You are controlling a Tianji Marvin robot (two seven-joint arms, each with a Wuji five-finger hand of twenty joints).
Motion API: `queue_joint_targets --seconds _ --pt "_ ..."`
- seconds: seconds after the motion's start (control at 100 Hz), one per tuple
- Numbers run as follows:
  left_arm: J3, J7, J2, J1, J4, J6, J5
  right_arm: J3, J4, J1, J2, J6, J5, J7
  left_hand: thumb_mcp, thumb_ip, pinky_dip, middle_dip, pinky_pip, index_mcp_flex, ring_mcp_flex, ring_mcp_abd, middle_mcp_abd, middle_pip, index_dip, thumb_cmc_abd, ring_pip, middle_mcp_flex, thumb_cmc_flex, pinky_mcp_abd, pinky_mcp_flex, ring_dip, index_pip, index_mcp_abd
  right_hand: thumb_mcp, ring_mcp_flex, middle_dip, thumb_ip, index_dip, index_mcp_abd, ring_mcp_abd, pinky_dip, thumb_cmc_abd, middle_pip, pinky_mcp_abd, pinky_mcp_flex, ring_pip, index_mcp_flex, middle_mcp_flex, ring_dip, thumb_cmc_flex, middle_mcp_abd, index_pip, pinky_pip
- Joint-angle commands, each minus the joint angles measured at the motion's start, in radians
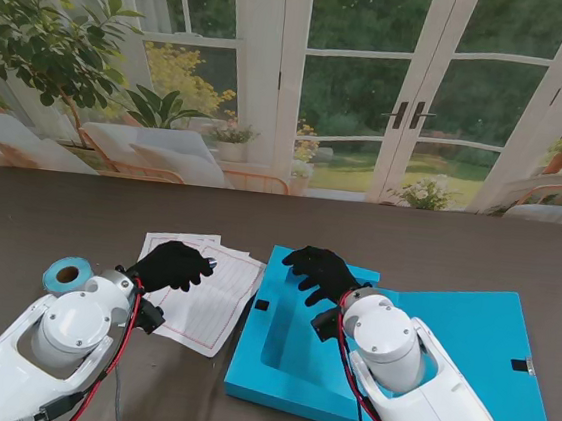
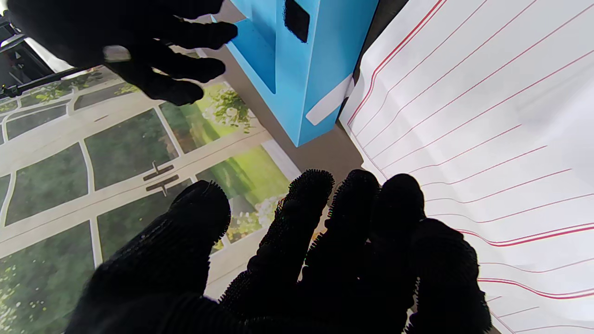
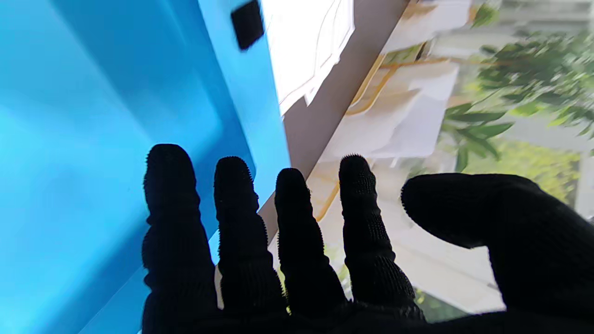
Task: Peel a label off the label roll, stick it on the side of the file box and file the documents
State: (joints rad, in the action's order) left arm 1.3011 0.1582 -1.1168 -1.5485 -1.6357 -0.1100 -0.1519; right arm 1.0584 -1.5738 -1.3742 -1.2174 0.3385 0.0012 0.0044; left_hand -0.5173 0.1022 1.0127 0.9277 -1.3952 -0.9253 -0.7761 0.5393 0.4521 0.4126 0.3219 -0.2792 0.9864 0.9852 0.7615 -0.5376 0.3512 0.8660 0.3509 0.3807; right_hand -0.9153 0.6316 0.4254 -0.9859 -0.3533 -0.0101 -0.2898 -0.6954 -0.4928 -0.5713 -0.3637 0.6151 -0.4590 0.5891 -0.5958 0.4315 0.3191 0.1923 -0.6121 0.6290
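Note:
The blue file box (image 1: 290,367) lies open on the table, its lid (image 1: 481,362) spread flat to the right. A white label (image 2: 330,100) is stuck on the box's outer side wall (image 2: 320,55). Red-lined white documents (image 1: 213,299) lie left of the box. My left hand (image 1: 173,265), in a black glove, hovers over the documents with fingers apart and nothing in it. My right hand (image 1: 322,271) hangs over the box's far wall, fingers spread, holding nothing. The label roll (image 1: 69,274) sits at the far left beside my left wrist.
The box's left wall carries a small black patch (image 1: 262,305), and a black clasp (image 1: 519,364) sits on the lid. A printed garden backdrop (image 1: 295,81) rises behind the table's far edge. Brown table top (image 1: 458,249) stretches beyond the box.

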Motion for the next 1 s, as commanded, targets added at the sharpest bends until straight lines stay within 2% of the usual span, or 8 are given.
queue_joint_targets --seconds 0.0,0.06,0.35,0.43,0.5,0.57,0.79,0.99 --pt "-0.002 0.020 -0.001 0.001 0.005 -0.007 -0.003 0.004 -0.029 -0.024 0.023 -0.018 -0.013 0.021 0.016 -0.032 0.006 -0.007 0.034 -0.007 0.000 0.079 0.037 -0.008 0.002 0.037 0.006 0.013 0.018 0.032 -0.038 0.014 -0.011 -0.008 0.031 -0.038 -0.008 0.030 0.019 0.049 0.035 0.012 -0.022 0.023 0.012 -0.465 0.009 -0.041 0.046 -0.011 -0.065 -0.046 0.008 0.036" --pt "-0.004 0.020 -0.001 0.004 0.008 -0.011 -0.010 0.016 -0.046 -0.042 0.036 -0.055 -0.032 0.048 0.017 -0.032 0.000 -0.026 0.045 -0.004 0.010 0.078 0.037 -0.032 -0.007 0.038 -0.012 0.008 0.019 0.037 -0.050 0.006 -0.026 -0.010 0.023 -0.050 0.001 0.061 0.020 0.062 0.054 0.016 -0.027 0.017 0.021 -0.468 0.016 -0.066 0.073 -0.007 -0.089 -0.061 0.011 0.040" --pt "-0.018 0.025 0.002 0.035 0.032 -0.036 -0.051 0.062 -0.090 -0.131 0.060 -0.212 -0.086 0.058 0.020 -0.033 -0.072 -0.158 0.096 0.008 0.061 0.057 0.020 -0.153 -0.026 0.037 -0.123 -0.001 0.016 0.059 -0.111 -0.048 -0.062 -0.027 0.025 -0.078 -0.002 0.096 0.024 0.072 0.066 0.022 -0.011 0.038 0.039 -0.499 0.053 -0.084 0.083 -0.015 -0.136 -0.075 0.020 0.010" --pt "-0.024 0.033 0.006 0.050 0.042 -0.052 -0.078 0.066 -0.095 -0.144 0.059 -0.236 -0.097 0.044 0.020 -0.034 -0.129 -0.199 0.142 0.020 0.102 0.045 0.003 -0.187 -0.035 0.036 -0.217 -0.017 0.012 0.078 -0.168 -0.098 -0.079 -0.038 0.018 -0.074 -0.001 0.101 0.022 0.058 0.057 0.021 -0.014 0.038 0.036 -0.498 0.060 -0.073 0.075 -0.017 -0.128 -0.067 0.017 0.001" --pt "-0.031 0.037 0.009 0.066 0.053 -0.066 -0.115 0.073 -0.105 -0.151 0.064 -0.242 -0.097 0.057 0.019 -0.036 -0.232 -0.247 0.189 0.032 0.130 0.026 -0.017 -0.198 -0.046 0.034 -0.306 -0.035 -0.001 0.090 -0.208 -0.156 -0.093 -0.052 0.014 -0.072 0.000 0.102 0.023 0.053 0.057 0.019 -0.005 0.039 0.036 -0.496 0.066 -0.075 0.071 -0.018 -0.122 -0.062 0.020 -0.009" --pt "-0.039 0.036 0.011 0.083 0.064 -0.085 -0.149 0.075 -0.112 -0.155 0.062 -0.251 -0.095 0.052 0.019 -0.038 -0.268 -0.271 0.228 0.043 0.145 0.016 -0.034 -0.207 -0.052 0.032 -0.360 -0.047 -0.015 0.093 -0.219 -0.185 -0.104 -0.065 0.008 -0.064 0.001 0.098 0.022 0.045 0.055 0.016 -0.012 0.037 0.033 -0.490 0.066 -0.067 0.060 -0.017 -0.107 -0.056 0.017 -0.015" --pt "-0.075 0.062 0.020 0.152 0.108 -0.160 -0.230 0.073 -0.111 -0.156 0.060 -0.259 -0.079 0.049 0.026 -0.043 -0.262 -0.292 0.188 0.062 0.128 0.001 -0.050 -0.218 -0.065 0.020 -0.363 -0.094 -0.062 0.090 -0.170 -0.187 -0.121 -0.088 0.005 -0.056 0.001 0.081 0.023 0.030 0.046 0.005 -0.016 0.038 0.029 -0.482 0.070 -0.056 0.041 -0.016 -0.085 -0.045 0.015 -0.038" --pt "-0.129 0.091 0.028 0.233 0.177 -0.210 -0.295 0.068 -0.110 -0.155 0.060 -0.255 -0.069 0.053 0.028 -0.043 -0.183 -0.180 0.022 0.061 0.016 -0.014 -0.050 -0.134 -0.091 0.008 -0.150 -0.057 -0.095 0.083 -0.005 -0.099 -0.134 -0.095 0.009 -0.049 0.001 0.072 0.024 0.025 0.042 -0.007 -0.012 0.038 0.026 -0.475 0.069 -0.052 0.030 -0.014 -0.079 -0.039 0.014 -0.053"
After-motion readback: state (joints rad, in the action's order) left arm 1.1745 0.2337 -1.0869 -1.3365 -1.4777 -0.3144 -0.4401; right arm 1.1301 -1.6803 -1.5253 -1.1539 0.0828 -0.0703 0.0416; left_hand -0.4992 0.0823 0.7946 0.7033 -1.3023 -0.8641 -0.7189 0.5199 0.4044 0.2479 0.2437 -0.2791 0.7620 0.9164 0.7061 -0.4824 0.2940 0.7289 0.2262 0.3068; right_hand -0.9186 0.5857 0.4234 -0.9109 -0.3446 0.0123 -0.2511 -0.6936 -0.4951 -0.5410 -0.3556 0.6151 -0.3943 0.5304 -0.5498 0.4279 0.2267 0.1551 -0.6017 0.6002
